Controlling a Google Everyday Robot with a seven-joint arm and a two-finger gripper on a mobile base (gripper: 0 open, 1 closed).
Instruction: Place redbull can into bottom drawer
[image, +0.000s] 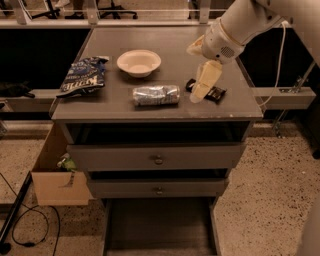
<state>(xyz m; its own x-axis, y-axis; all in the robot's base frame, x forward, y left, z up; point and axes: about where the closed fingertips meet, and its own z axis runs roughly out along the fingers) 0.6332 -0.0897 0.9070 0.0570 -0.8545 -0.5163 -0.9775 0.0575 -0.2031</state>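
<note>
Gripper centre-right, over candy bar, just right of can lying sideways on cabinet top; gripper open and empty; bottom drawer open.

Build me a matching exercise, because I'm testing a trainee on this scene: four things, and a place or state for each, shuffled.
1 can
2 bottom drawer
3 chip bag
4 gripper

a at the left edge of the tabletop
b above the candy bar, right of the can
c lying on its side near the front edge
d pulled out, under two other drawers

Pairs: 1-c, 2-d, 3-a, 4-b
</note>
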